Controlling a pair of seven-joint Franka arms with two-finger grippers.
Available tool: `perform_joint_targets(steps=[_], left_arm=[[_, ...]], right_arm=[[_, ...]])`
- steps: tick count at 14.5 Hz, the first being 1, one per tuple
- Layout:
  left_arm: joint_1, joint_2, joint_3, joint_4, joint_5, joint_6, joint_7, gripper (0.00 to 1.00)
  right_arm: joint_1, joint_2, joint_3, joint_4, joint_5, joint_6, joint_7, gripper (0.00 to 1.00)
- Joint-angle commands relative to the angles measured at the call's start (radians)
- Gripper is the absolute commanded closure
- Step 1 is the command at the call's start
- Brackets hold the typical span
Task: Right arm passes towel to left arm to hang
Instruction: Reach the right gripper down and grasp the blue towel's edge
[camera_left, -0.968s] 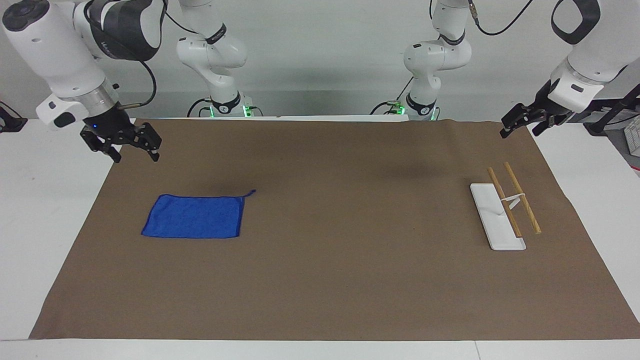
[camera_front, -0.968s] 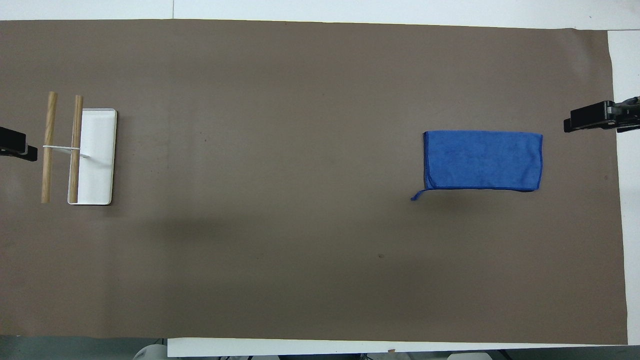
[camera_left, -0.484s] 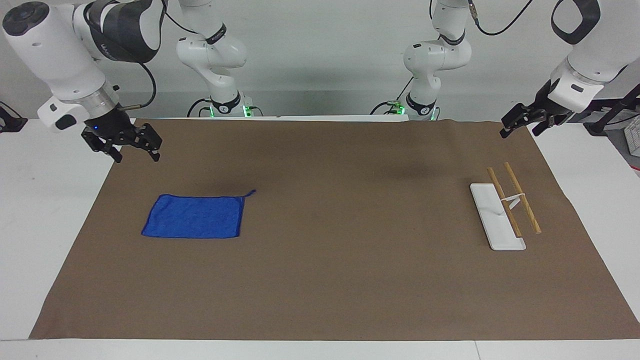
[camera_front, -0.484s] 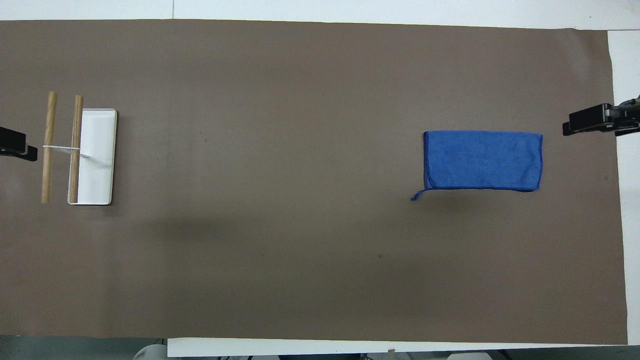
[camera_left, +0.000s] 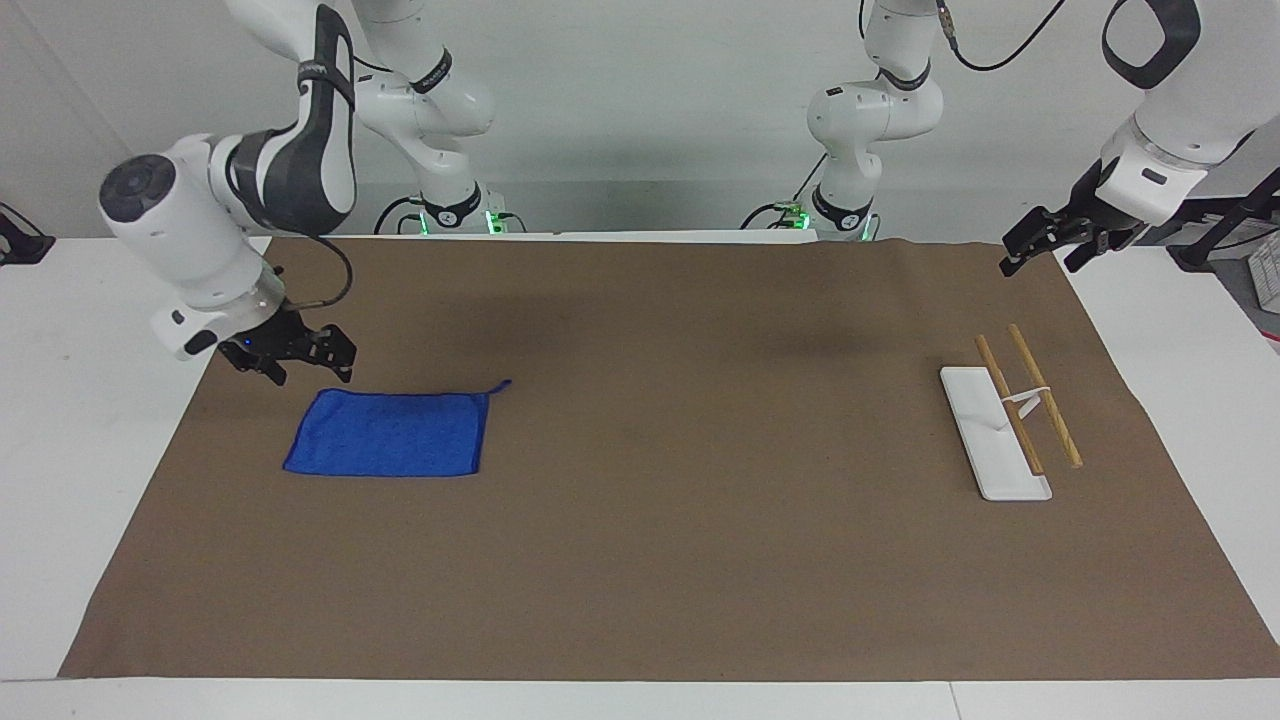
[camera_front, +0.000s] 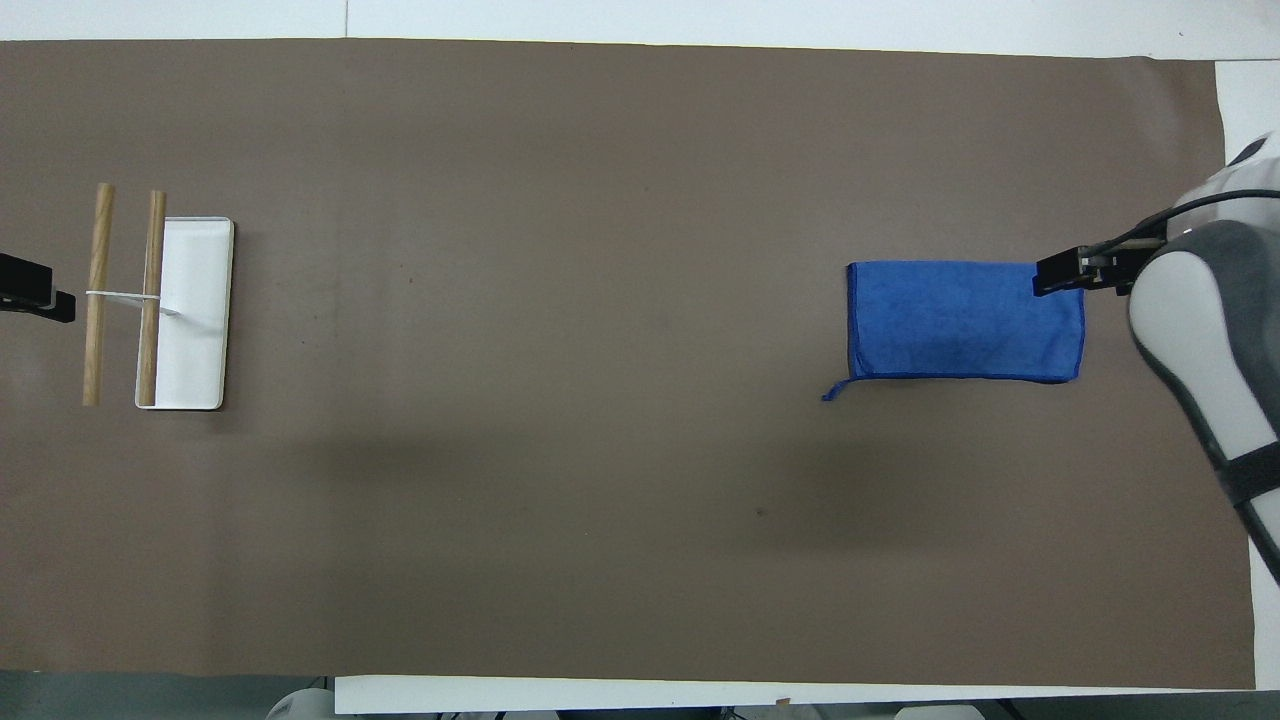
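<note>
1. Towel (camera_left: 388, 433) is lying flat on the brown mat (camera_left: 660, 560), toward the right arm's end of the table (camera_left: 90, 400); it is bright blue, folded into a rectangle, with its thin loop (camera_left: 499, 386) sticking out from the corner nearest the robots on the side facing the table's middle.
2. Right arm (camera_left: 190, 240) is reaching down from its base, its black-grey elbow shell (camera_left: 300, 170) raised above the table edge.
3. Right gripper (camera_left: 310, 372) is hanging well above the mat at the towel's corner farthest from the robots on the right arm's end; its jaws are standing apart, grasping nothing, and the facing view is showing a gap between the fingertips and the cloth.
4. From overhead, the right gripper (camera_front: 1058, 275) is overlapping that same corner of the towel (camera_front: 960, 320), with the arm's shell filling the view's edge beside it.
5. Left arm (camera_left: 1160, 120) is waiting at its own end, raised over the middle of the mat's edge there.
6. Left gripper (camera_left: 1035, 248) is standing released with its slim fingers spread, holding nothing.
7. Rack (camera_left: 1030, 410) with two wooden rods is standing on a white tray (camera_left: 975, 420) toward the left arm's end, well apart from the towel.
</note>
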Motion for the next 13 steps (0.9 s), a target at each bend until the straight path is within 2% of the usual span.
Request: perform_joint_targets(steps=[1,3,6,10,13], left_arm=[[-0.008,-0.026,0.003,-0.030,0.011,0.004,0.006,0.00],[-0.008,-0.027,0.003,-0.036,0.011,0.004,0.005,0.00],[-0.009,-0.033,0.003,-0.047,0.011,0.006,0.005,0.00],[-0.009,-0.039,0.003,-0.059,0.011,0.007,0.005,0.00],[-0.009,-0.039,0.001,-0.059,0.011,0.006,0.003,0.00]], right_arm=[[-0.006,-0.016,0.011,-0.092,-0.018,0.088,-0.015,0.07],[0.001,-0.006,0.020,-0.103,-0.019,0.103,-0.010,0.10],[0.002,0.044,0.022,-0.147,-0.027,0.226,-0.006,0.13],[0.001,0.109,0.022,-0.153,-0.071,0.309,-0.007,0.17],[-0.010,0.110,0.022,-0.155,-0.071,0.303,-0.029,0.21]])
